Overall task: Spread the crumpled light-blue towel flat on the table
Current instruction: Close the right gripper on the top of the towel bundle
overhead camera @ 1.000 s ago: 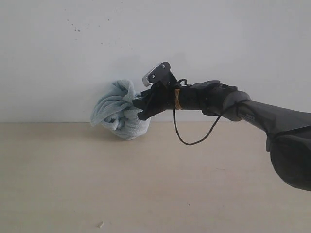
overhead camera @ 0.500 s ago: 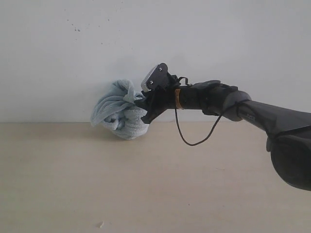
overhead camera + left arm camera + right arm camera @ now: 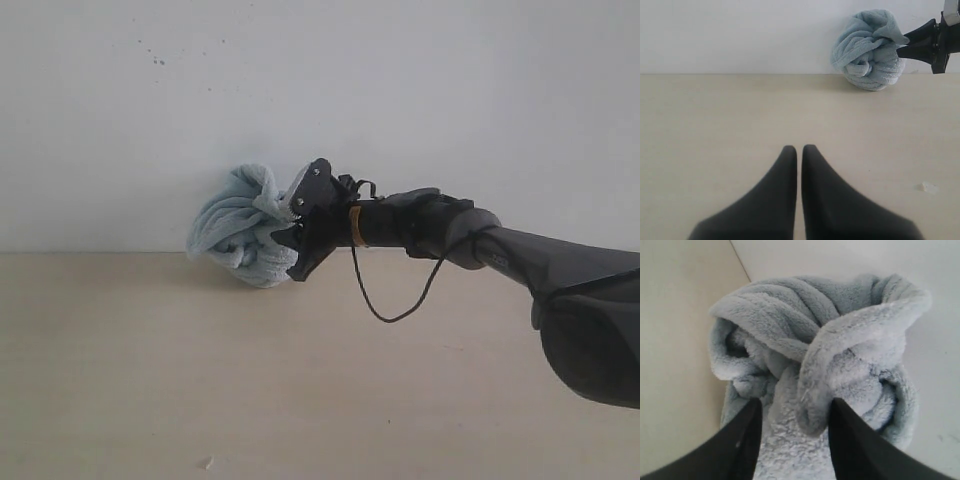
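Straddles a fold of the balled towel (image 3: 235,235), at 11 o'clock on the table (image 3: 150,380), with right gripper (image 3: 795,405) jaws spread; holds left gripper (image 3: 799,148) jaws pressed together, empty.

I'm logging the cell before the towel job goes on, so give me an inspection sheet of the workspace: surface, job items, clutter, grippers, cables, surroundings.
Surface: table, pale wood-look, matte.
Job's things: towel balled up at the far edge against the wall, not spread.
Clutter: one small pale speck near the front of the table.
Grippers: right gripper open, jaws either side of a towel fold; left gripper shut, holding nothing, over bare table.
Cables: black cable hangs in a loop below the right wrist.
Surroundings: white wall with a few small dark marks; nothing else seen.
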You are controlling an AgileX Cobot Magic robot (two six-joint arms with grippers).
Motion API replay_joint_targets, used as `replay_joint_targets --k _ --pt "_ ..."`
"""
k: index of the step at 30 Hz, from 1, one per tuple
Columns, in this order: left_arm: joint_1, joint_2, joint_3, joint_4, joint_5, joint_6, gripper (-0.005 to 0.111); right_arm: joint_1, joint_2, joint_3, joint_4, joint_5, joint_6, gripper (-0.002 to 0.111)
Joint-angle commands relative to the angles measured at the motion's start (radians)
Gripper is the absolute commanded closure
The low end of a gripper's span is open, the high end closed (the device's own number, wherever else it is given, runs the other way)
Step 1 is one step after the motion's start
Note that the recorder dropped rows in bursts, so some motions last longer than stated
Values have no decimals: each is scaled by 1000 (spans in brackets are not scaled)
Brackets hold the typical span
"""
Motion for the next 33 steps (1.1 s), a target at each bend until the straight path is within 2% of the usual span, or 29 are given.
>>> replay_joint_targets --k 1,18,20,24,25,29,33 --pt "-7 -1 0 -4 -1 0 103 0 -7 -3 5 21 -20 66" --pt "-7 -1 0 -4 -1 0 103 8 -7 -3 73 54 -203 67" --pt "-7 -1 0 -4 -1 0 103 8 -7 -3 79 42 -225 74" --pt "-7 -1 0 -4 -1 0 103 8 -7 -3 92 37 -244 100" --pt "-7 -1 0 -4 -1 0 103 8 -7 -3 92 36 -245 103" --pt "-7 -1 0 -4 -1 0 103 8 -7 -3 92 36 -240 107" --pt "-7 -1 0 -4 -1 0 103 -2 -9 -3 69 44 -134 107"
